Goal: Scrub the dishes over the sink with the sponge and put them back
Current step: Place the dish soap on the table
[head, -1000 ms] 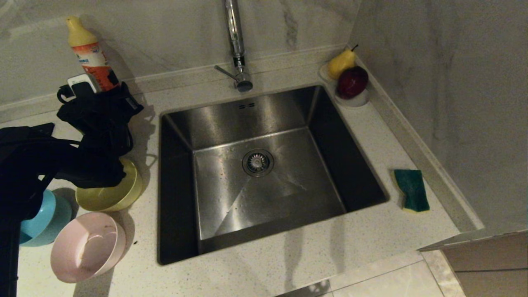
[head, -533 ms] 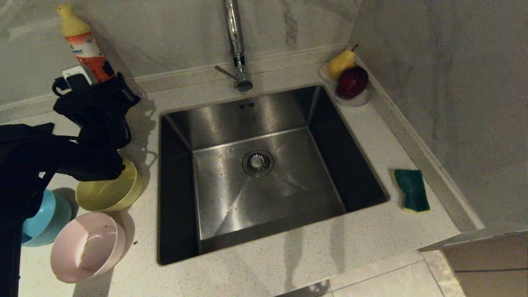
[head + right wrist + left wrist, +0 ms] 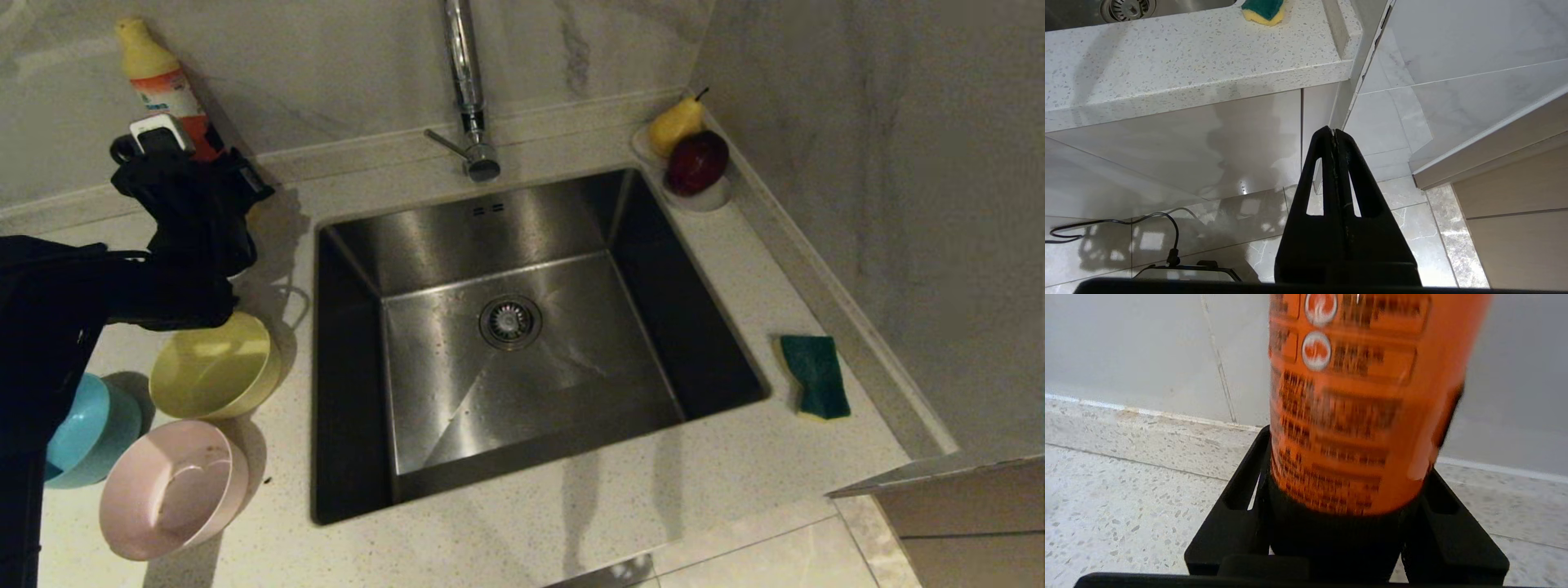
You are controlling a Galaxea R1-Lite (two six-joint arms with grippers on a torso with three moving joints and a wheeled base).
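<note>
Three bowls sit on the counter left of the sink [image 3: 457,237]: yellow [image 3: 214,367], light blue [image 3: 82,437] and pale pink with brown smears [image 3: 171,486]. The sponge [image 3: 816,376], green face up, lies on the counter right of the sink and shows from the side in the right wrist view [image 3: 1263,9]. My left gripper [image 3: 192,159] is behind the yellow bowl near the back wall, shut on an orange detergent bottle [image 3: 159,77]. The left wrist view shows the bottle [image 3: 1347,396] wedged between both fingers of that gripper [image 3: 1347,457]. My right gripper [image 3: 1334,131] hangs shut out past and above the counter's front edge.
A tall chrome tap [image 3: 465,82] rises behind the sink. A white dish holding a pear [image 3: 676,122] and a red apple [image 3: 696,162] stands in the back right corner. A wall borders the counter on the right.
My left arm has carried the bottle back toward the wall and away from the yellow bowl, which now shows almost fully. The right arm has not moved.
</note>
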